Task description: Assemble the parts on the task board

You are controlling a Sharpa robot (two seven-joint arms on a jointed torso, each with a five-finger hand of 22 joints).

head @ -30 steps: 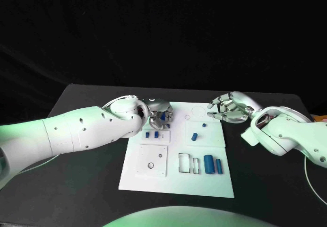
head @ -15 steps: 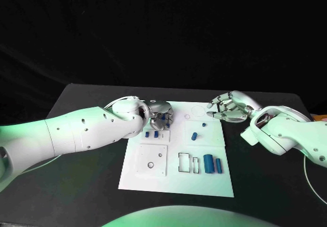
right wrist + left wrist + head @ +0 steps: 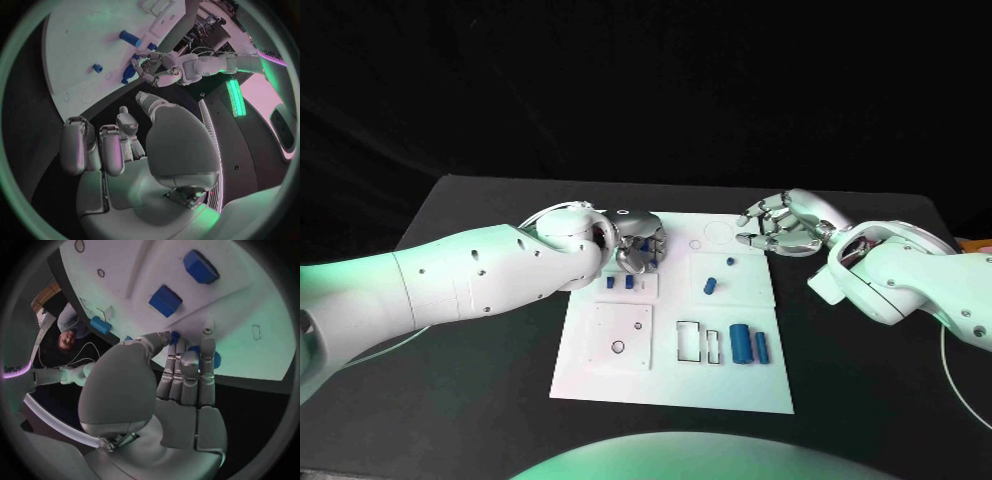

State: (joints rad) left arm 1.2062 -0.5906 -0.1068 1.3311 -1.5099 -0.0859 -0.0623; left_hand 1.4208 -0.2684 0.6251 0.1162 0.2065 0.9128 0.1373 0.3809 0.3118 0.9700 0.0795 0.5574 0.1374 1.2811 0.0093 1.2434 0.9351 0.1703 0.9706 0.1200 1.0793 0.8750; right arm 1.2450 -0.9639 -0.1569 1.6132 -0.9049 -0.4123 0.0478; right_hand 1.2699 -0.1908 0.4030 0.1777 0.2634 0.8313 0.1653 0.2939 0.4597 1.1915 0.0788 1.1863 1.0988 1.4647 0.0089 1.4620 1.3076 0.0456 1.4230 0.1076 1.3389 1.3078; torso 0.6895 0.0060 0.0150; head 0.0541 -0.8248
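Slightly farther up the task board (image 3: 733, 385) than a second ago, the left hand (image 3: 639, 243) pinches a small blue part (image 3: 175, 336). Beyond the board's far right corner, the right hand (image 3: 780, 228) hovers with fingers curled, holding nothing.

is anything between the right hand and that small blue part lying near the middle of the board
Yes, a small peg is. In the head view the right hand hovers at the far right corner of the task board, holding nothing, and the small blue part lies on bare white board nearer the robot. Only a smaller blue peg stands nearby, between the two.
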